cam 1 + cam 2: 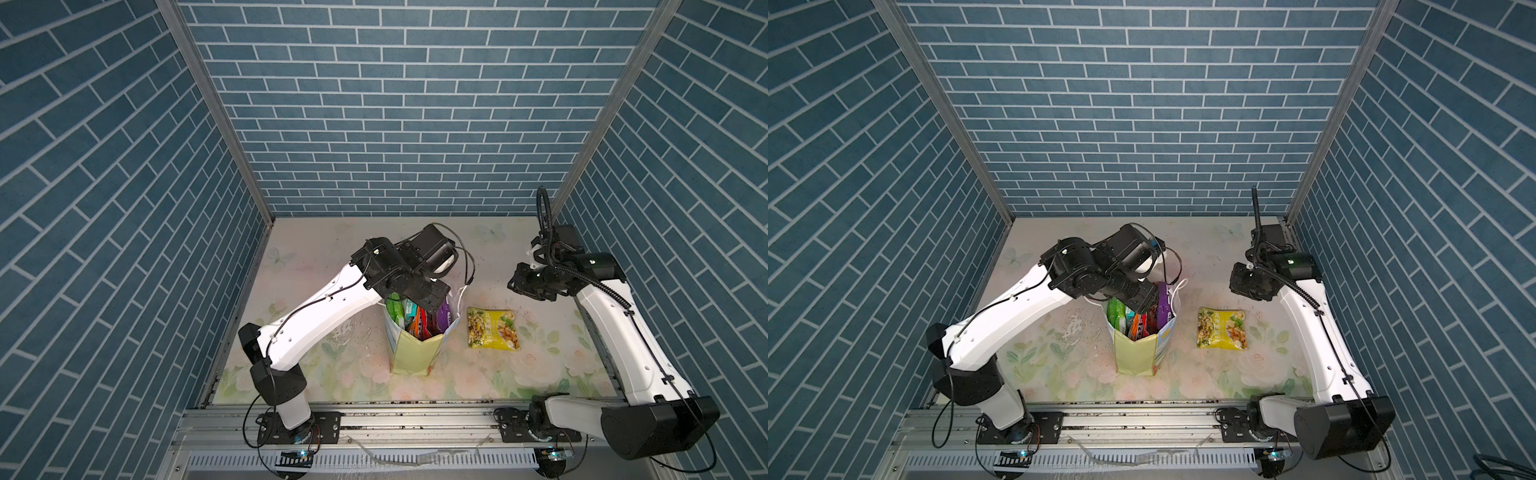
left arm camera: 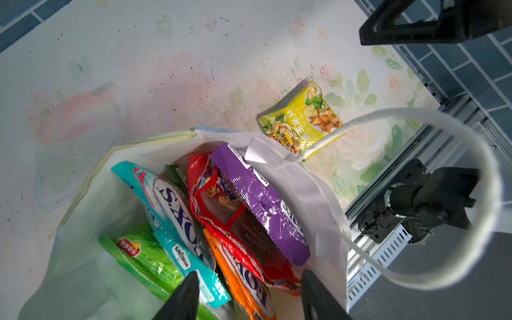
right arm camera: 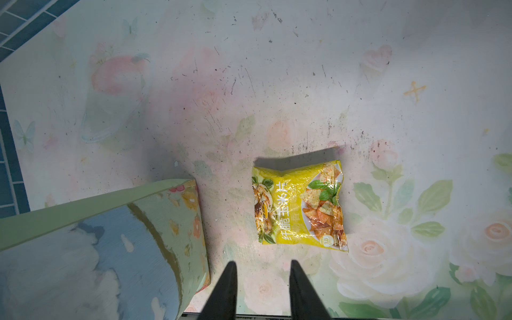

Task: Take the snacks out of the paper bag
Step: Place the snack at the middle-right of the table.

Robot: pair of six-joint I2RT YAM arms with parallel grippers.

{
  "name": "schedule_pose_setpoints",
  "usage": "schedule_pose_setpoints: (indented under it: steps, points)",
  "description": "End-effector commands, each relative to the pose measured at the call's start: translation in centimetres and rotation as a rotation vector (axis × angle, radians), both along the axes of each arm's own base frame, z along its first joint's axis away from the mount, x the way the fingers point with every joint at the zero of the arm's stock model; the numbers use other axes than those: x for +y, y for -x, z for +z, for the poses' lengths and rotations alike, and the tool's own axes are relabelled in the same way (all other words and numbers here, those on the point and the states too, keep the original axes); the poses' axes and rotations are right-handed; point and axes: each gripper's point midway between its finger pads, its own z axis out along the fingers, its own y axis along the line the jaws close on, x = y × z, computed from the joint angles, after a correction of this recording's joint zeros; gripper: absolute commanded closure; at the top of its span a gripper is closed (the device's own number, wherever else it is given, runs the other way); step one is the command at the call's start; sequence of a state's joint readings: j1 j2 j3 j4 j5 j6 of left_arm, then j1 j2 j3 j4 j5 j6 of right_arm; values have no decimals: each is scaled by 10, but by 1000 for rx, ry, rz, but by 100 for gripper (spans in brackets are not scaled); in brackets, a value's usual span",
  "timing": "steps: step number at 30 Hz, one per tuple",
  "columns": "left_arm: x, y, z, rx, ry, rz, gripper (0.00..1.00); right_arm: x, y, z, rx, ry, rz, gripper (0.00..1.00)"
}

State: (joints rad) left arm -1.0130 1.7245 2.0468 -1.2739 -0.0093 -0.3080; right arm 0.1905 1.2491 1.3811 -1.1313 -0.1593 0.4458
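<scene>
The left hand (image 2: 249, 274) hangs over the open mouth of the paper bag (image 2: 313, 188), its two black fingers spread wide and gripping nothing. Crammed on end inside the bag are a teal packet (image 2: 171, 205), a green packet (image 2: 146, 257), a large red packet (image 2: 221, 210), a purple packet (image 2: 257, 199) leaning on the red one, and an orange packet (image 2: 241, 285). The bag stands upright in the middle of the floral desk (image 3: 277, 69). The right hand (image 3: 263, 263) hovers above the desk, fingers narrowly parted and empty. A yellow packet (image 3: 299, 205) lies flat on the desk, beside the bag on the right arm's side.
</scene>
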Motion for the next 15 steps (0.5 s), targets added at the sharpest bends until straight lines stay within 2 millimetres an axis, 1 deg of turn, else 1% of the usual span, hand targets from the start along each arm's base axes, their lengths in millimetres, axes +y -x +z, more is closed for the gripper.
schedule_pose_setpoints:
  steps: [1,3,5,6,15]
  points:
    - [-8,-11,-10,-10,-8,45,40,4,8,12,-25,-16,51,67]
    - [-14,-14,-15,0,-14,49,42,3,11,14,-29,-11,59,67]
    - [-20,-16,-20,12,-16,52,49,3,14,15,-30,-11,64,67]
    - [-22,-17,-23,18,-21,55,50,3,15,15,-31,-10,67,67]
    - [-23,-27,-45,52,-39,116,52,4,21,16,-33,-10,90,67]
